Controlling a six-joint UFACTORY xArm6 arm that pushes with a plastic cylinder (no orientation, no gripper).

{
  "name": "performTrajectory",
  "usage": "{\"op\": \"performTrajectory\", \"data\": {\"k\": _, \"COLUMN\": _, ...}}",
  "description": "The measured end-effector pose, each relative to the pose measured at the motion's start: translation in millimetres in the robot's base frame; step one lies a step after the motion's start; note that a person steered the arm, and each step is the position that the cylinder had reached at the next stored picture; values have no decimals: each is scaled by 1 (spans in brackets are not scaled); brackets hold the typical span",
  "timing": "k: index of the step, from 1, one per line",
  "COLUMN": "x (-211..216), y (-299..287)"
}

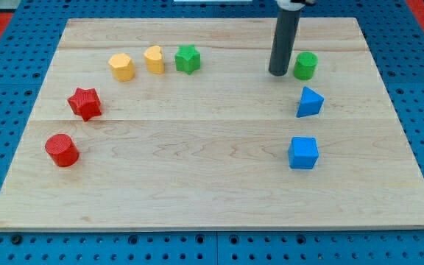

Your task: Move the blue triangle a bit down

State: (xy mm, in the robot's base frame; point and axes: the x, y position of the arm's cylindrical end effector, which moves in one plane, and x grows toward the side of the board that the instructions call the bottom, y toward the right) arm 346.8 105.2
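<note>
Blue triangle (309,102) sits on the counter's (197,177) right side, between green cylinder (305,66) and blue cube (303,153). My tip (278,73), a bare rod without fingers, stands up-left of it: approach step. Next, get directly above it, then push toward the view's bottom.

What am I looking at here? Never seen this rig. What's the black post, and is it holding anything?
One camera looks down at a wooden board. The black post is a robot arm's rod; my tip only pushes blocks, it holds nothing. It stands just left of the green cylinder, above the blue triangle, which it should nudge down. Below that lies a blue cube. On the view's left: yellow hexagon, another yellow block, green star, red star, red cylinder.
</note>
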Motion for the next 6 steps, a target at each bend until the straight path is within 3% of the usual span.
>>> {"op": "performTrajectory", "data": {"k": 2, "x": 19, "y": 61}}
{"op": "performTrajectory", "data": {"k": 4, "x": 44, "y": 40}}
{"op": "performTrajectory", "data": {"k": 6, "x": 28, "y": 2}}
